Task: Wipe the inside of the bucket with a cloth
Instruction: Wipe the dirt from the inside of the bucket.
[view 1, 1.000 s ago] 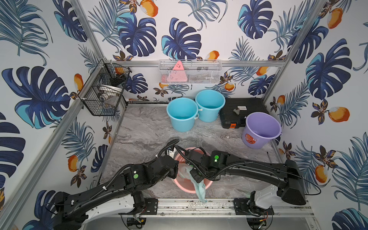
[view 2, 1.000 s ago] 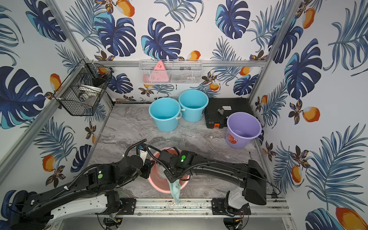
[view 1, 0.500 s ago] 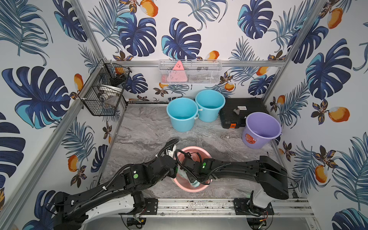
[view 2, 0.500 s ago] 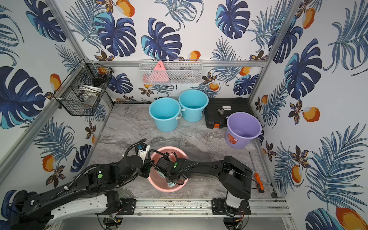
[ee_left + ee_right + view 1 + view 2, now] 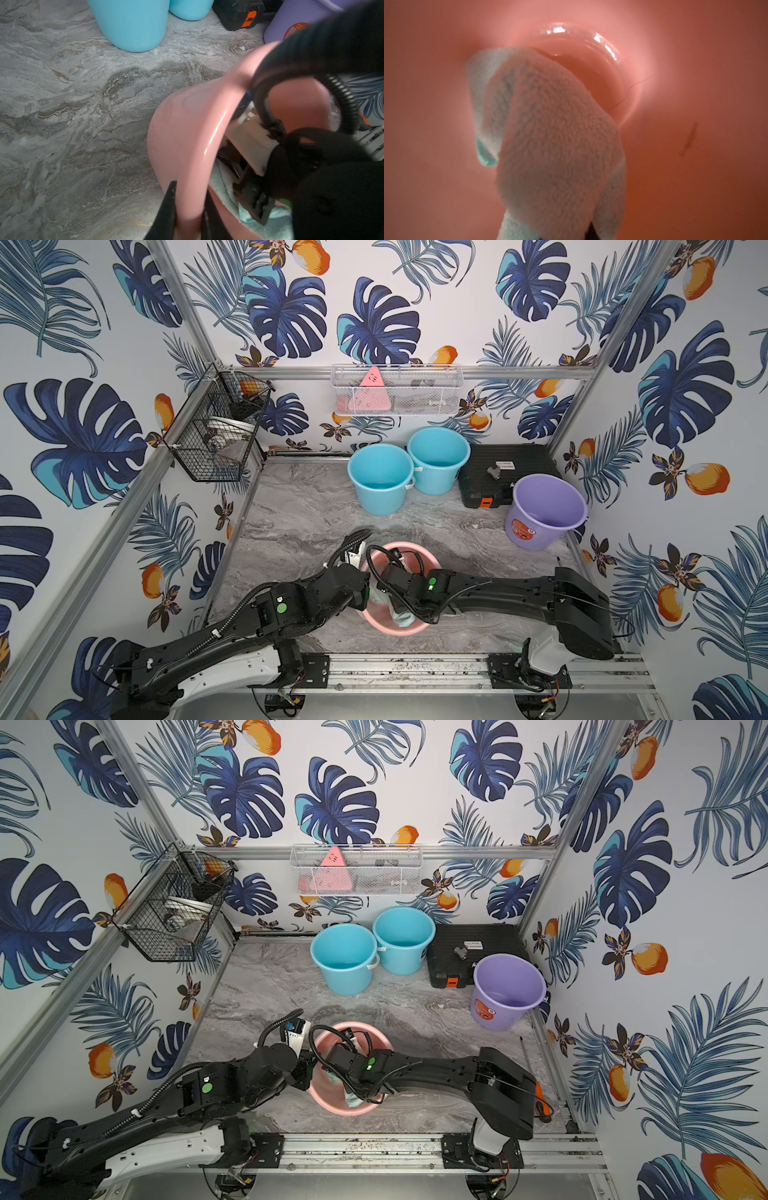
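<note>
A pink bucket (image 5: 417, 546) (image 5: 371, 1032) stands at the front middle of the marble floor. My left gripper (image 5: 190, 207) is shut on the bucket's near-left rim (image 5: 187, 135), one finger outside the wall and one inside. My right gripper (image 5: 251, 199) reaches down into the bucket and is shut on the cloth (image 5: 554, 135), a fluffy pale mint towel. The cloth hangs against the inner wall (image 5: 446, 93), close to the glossy bottom. In both top views a fold of the cloth (image 5: 401, 618) (image 5: 353, 1099) shows by the bucket's near rim. The right fingertips are mostly buried in the cloth.
Two light-blue buckets (image 5: 380, 479) (image 5: 438, 464) stand at the back, with a black tool case (image 5: 507, 472) and a purple bucket (image 5: 544, 510) to their right. Wire baskets (image 5: 216, 439) (image 5: 397, 391) hang on the walls. An orange-handled tool (image 5: 539, 1094) lies front right.
A second ago the cloth hung over the bucket's near rim from my right gripper. The right gripper has since gone down into the bucket with the cloth. The left gripper has kept its hold.
</note>
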`<state>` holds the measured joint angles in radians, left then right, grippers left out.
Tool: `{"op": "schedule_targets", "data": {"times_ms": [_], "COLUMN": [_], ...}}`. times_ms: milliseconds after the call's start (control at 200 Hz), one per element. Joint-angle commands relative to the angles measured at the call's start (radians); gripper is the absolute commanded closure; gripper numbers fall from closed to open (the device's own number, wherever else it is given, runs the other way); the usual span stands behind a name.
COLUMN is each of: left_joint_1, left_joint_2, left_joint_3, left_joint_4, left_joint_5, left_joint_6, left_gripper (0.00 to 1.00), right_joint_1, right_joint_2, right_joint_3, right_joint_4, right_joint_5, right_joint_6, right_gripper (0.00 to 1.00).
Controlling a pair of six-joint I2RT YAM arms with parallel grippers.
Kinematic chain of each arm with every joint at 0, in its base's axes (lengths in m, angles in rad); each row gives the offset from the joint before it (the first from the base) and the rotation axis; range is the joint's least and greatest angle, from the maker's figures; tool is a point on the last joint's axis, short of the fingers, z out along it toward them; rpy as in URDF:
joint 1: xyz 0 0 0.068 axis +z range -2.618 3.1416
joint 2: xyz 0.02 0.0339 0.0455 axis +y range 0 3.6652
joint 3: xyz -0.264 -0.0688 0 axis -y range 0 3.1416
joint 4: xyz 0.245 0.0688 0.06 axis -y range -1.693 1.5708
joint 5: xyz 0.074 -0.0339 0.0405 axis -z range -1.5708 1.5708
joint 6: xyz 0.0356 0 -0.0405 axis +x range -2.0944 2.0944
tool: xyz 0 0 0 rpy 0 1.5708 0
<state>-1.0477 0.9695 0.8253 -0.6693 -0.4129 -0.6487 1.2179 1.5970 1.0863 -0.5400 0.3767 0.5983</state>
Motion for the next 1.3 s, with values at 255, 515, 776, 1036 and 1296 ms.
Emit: {"op": "schedule_targets", "data": {"times_ms": [255, 515, 776, 1036, 1296], "left_joint_1": [-0.002, -0.002, -0.002, -0.002, -0.002], "left_joint_2": [0.006, 0.009, 0.017, 0.02, 0.018], "left_joint_3": [0.005, 0.008, 0.014, 0.02, 0.021], "left_joint_4": [0.026, 0.027, 0.028, 0.03, 0.033], "left_joint_5": [0.031, 0.036, 0.042, 0.045, 0.046], "left_joint_6": [0.018, 0.021, 0.022, 0.023, 0.021], "left_gripper": [1.0, 1.0, 1.0, 1.0, 1.0], "right_joint_1": [-0.001, -0.001, -0.001, -0.024, -0.079], "right_joint_2": [-0.277, -0.352, -0.355, -0.271, -0.128], "right_joint_3": [0.04, 0.028, -0.067, -0.155, -0.19], "right_joint_4": [-0.169, -0.047, 0.186, 0.329, 0.38], "right_joint_5": [-0.193, -0.41, -0.548, -0.469, -0.33], "right_joint_6": [0.052, 0.074, 0.103, 0.164, 0.242], "right_gripper": [1.0, 1.0, 1.0, 1.0, 1.0]}}
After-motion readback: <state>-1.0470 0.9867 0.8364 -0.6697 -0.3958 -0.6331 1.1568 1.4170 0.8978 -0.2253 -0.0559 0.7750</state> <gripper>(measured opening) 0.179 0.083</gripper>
